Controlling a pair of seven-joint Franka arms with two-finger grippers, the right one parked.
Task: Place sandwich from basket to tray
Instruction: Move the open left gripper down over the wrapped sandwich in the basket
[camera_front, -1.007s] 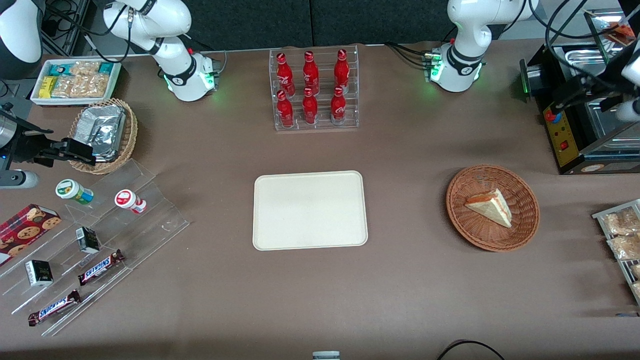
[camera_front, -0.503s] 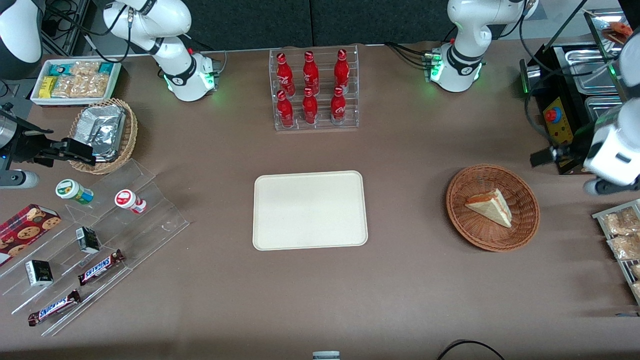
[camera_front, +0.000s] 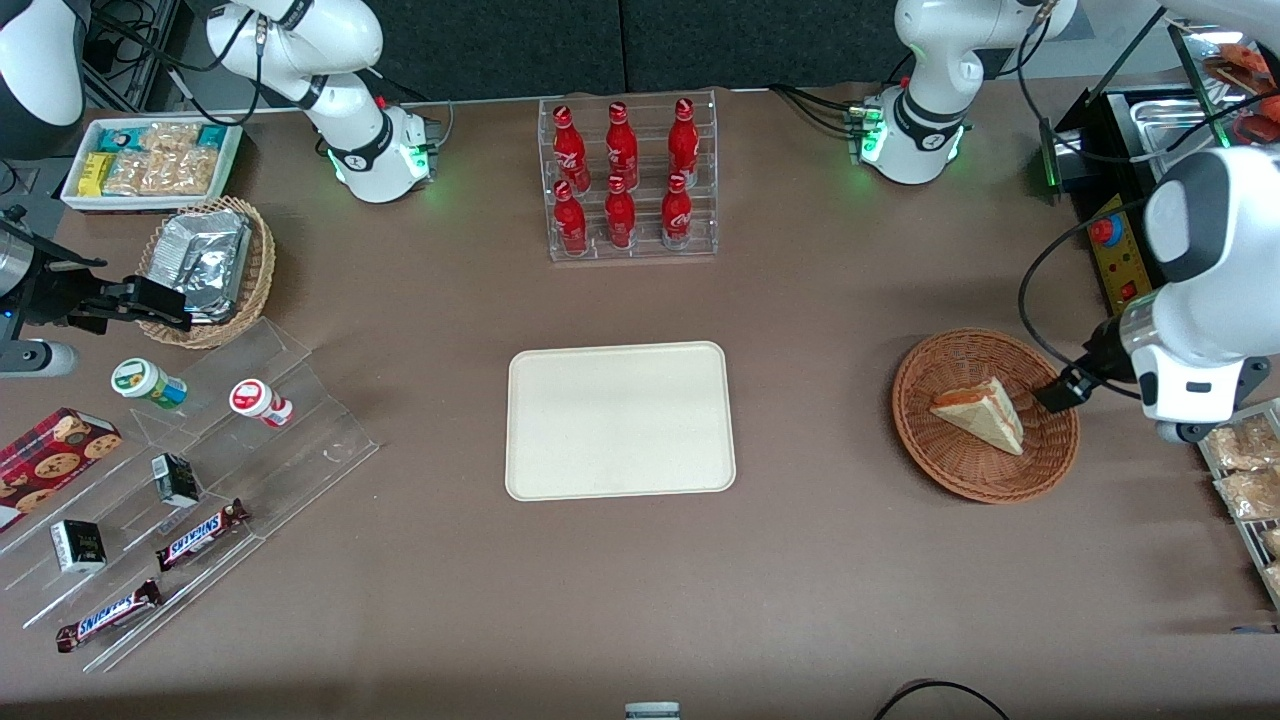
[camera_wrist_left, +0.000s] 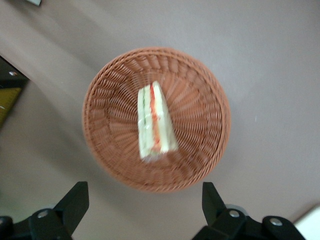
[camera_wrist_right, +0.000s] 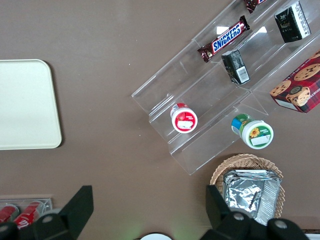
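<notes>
The sandwich (camera_front: 982, 412), a pale wedge with red and green filling along its edge, lies in the round reddish-brown basket (camera_front: 925, 445). My left gripper (camera_front: 1062, 388) hangs above the basket's rim on the side toward the working arm's end of the table, and touches neither basket nor sandwich. In the left wrist view the sandwich (camera_wrist_left: 155, 122) lies across the middle of the basket (camera_wrist_left: 102, 90). There the gripper (camera_wrist_left: 144, 201) is open, its two dark fingertips (camera_wrist_left: 75, 200) spread wide over bare table just off the rim, with nothing between them. The cream tray (camera_front: 620, 420) sits bare at mid-table.
A clear rack of red bottles (camera_front: 628, 180) stands farther from the front camera than the tray. A black machine (camera_front: 1125, 255) and a rack of snack packets (camera_front: 1245, 470) flank the basket at the working arm's end. A clear stepped display (camera_front: 200, 450) and a foil-filled tan basket (camera_front: 205, 265) are at the parked arm's end.
The left arm has swung from over the black machine toward the front camera and in toward the basket. Its gripper now hangs at the basket's rim. The sandwich has not moved.
</notes>
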